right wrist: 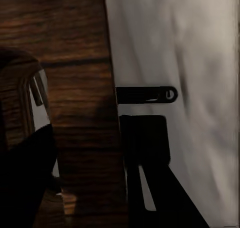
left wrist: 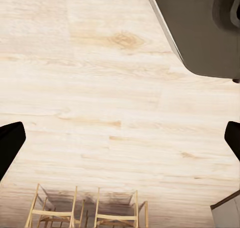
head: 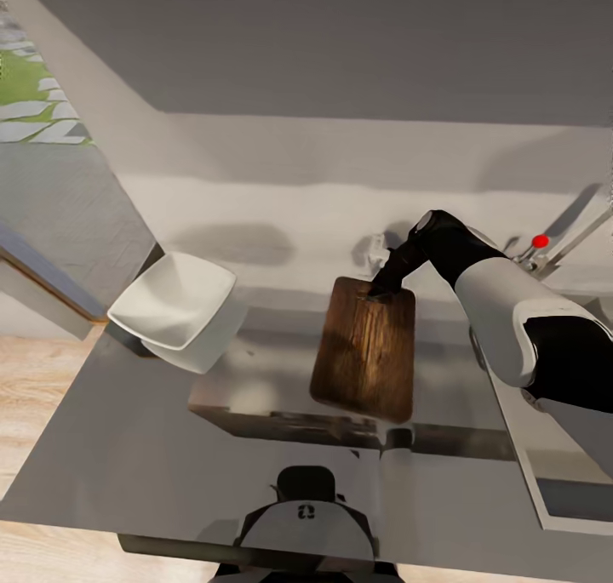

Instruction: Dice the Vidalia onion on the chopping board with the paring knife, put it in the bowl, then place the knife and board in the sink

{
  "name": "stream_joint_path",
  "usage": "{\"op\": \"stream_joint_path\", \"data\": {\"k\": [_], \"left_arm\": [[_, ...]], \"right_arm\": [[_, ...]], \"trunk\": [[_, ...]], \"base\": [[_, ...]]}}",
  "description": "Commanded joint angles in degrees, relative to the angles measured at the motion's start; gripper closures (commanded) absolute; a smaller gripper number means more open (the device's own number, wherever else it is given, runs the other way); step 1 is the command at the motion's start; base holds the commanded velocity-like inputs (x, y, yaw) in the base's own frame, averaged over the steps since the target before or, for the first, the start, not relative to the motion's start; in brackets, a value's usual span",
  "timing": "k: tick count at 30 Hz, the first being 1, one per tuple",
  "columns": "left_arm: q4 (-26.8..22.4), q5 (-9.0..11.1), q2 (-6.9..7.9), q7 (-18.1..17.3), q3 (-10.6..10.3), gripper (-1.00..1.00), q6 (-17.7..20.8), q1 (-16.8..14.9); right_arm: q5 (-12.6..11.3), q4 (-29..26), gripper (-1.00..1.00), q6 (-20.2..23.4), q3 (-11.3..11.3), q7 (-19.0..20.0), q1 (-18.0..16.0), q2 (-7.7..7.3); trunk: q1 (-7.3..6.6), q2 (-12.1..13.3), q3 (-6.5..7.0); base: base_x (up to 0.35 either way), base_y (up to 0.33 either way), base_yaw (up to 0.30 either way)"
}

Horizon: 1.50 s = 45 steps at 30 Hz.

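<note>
Two wooden chairs (left wrist: pixel 87 208) stand on the light wooden floor (left wrist: pixel 100 98).

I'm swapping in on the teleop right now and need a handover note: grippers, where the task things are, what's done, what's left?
Right gripper: at the far edge of the chopping board, fingers straddling that edge in the right wrist view; firm grip not confirmable.
Left gripper: open, empty, hanging over the wooden floor.
Board: looks tilted, over the countertop.
Bowl: on the countertop's left, looks empty from here.
Sink: its tap with the red knob is to the right.
Onion, dice, knife: I can't locate them.
Done: cannot judge.
Left: confirm dicing and the knife, then get the board into the sink.
</note>
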Motion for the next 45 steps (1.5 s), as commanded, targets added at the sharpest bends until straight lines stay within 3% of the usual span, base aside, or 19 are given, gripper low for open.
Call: {"op": "stream_joint_path", "data": {"k": [1,9,10,11,16,33,45], "left_arm": [[0.0,0.0,0.04,0.1,0.0,-1.00,-0.3,0.0],[-0.2,0.2,-0.05,0.1,0.1,-1.00,-0.4,0.0],[-0.2,0.2,-0.17,0.1,0.0,-1.00,-0.5,0.0],[-0.2,0.2,-0.16,0.1,0.0,-1.00,-0.5,0.0],[-0.3,0.2,-0.21,0.0,0.0,-1.00,-0.5,0.0],[-0.2,0.2,-0.24,0.0,0.0,-1.00,-0.5,0.0],[-0.2,0.2,-0.24,0.0,0.0,-1.00,-0.5,0.0]], "right_arm": [[-0.2,-0.1,1.00,0.9,0.3,0.2,0.0,0.00],[0.1,-0.1,1.00,1.3,0.3,0.3,0.0,-0.13],[0.1,0.0,1.00,2.4,0.0,0.2,0.0,-1.60],[0.0,0.0,1.00,2.8,0.0,0.2,0.0,-2.13],[-0.1,-0.1,1.00,3.1,-0.1,0.2,0.0,-2.78],[-0.2,-0.1,1.00,3.1,-0.1,0.2,0.0,-2.79],[-0.1,-0.2,1.00,3.1,0.0,0.2,0.0,-2.47]], "trunk": [[0.04,-0.1,0.03],[0.04,-0.1,0.75],[0.04,-0.1,0.84],[0.04,-0.1,0.93],[0.04,-0.1,1.38],[0.04,-0.1,2.91],[0.04,-0.1,3.11]], "base": [[0.000,0.000,0.000],[0.000,0.000,0.000],[0.000,0.000,0.000],[0.000,0.000,0.000],[0.000,0.000,0.000],[0.000,0.000,0.000],[0.000,0.000,0.000]]}}
